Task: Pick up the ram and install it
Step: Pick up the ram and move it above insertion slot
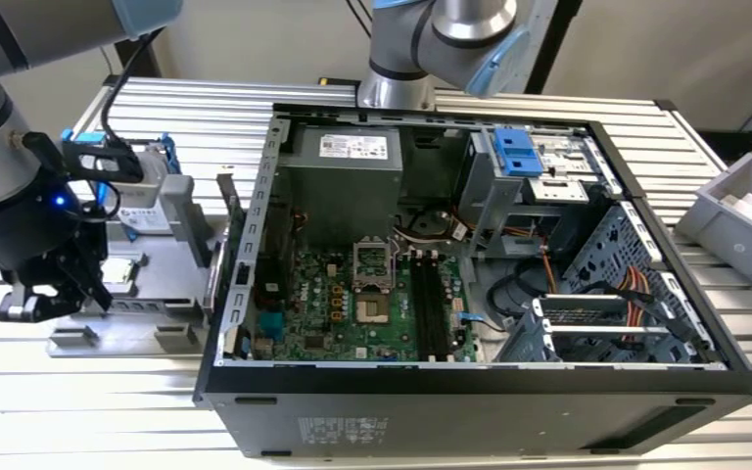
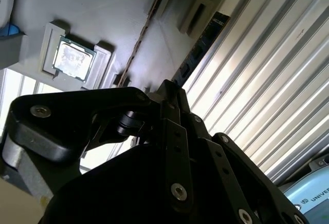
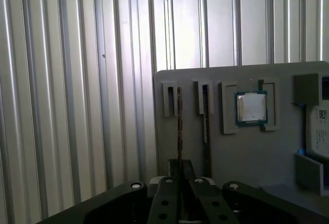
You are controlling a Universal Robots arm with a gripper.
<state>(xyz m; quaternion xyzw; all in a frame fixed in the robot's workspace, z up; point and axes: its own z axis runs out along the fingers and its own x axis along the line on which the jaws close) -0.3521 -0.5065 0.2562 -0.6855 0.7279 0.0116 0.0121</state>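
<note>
The ram (image 3: 179, 126) is held on edge in the claw, out of its slot in a grey holder (image 3: 247, 157), beside a second stick (image 3: 206, 116) and a processor chip (image 3: 251, 107). The claw (image 3: 180, 166) is pinched narrow on one end of the ram. The holder rests on the ribbed counter (image 3: 77, 106), at the exterior view's left of an open computer case (image 1: 481, 294).

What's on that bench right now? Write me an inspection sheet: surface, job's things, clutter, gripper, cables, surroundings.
Surface: ribbed metal table carrying a grey fixture and an open computer case.
Job's things: ram on edge in the gripper, out of its fixture slot, second stick beside it; motherboard slots look empty.
Clutter: processor chip and hard drive in the fixture.
Gripper: in line with the ram, at its end.
Cables: black cable by the arm; orange wires inside the case.
Surroundings: grey bin at the exterior view's right.
</note>
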